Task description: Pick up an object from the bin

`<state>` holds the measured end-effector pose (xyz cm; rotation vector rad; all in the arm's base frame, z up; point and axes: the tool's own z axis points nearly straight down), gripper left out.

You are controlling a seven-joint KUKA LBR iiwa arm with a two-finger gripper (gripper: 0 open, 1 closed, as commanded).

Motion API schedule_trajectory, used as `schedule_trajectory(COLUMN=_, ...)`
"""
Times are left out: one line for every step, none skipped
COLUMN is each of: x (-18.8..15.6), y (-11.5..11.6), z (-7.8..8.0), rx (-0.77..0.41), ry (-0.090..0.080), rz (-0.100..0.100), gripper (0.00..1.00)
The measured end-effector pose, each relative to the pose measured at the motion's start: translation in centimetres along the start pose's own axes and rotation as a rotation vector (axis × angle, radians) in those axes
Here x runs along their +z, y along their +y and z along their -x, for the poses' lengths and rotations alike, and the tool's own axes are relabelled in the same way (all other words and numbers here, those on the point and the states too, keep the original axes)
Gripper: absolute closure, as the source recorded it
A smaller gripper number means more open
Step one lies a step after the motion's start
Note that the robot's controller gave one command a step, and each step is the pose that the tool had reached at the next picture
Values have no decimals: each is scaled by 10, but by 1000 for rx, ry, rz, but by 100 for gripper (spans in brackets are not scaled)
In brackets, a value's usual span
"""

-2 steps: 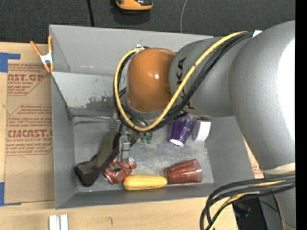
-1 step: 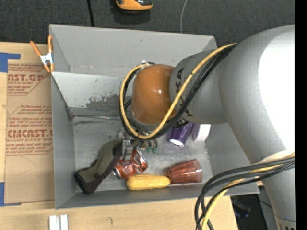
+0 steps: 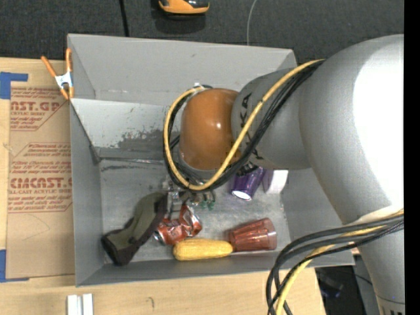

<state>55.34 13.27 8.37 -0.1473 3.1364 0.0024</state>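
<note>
Yellow corn (image 3: 202, 249), red cup (image 3: 252, 236), purple cup (image 3: 247, 182), olive cloth (image 3: 134, 231).

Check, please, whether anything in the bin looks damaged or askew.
The red can by the gripper is crushed and crumpled. The red cup and the purple cup lie on their sides. Nothing looks spilled.
</note>
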Motion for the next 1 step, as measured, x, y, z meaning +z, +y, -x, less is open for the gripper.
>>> schedule_trajectory(x=-200, y=0, z=-7, rx=-8, ry=2, rz=-2, gripper=100)
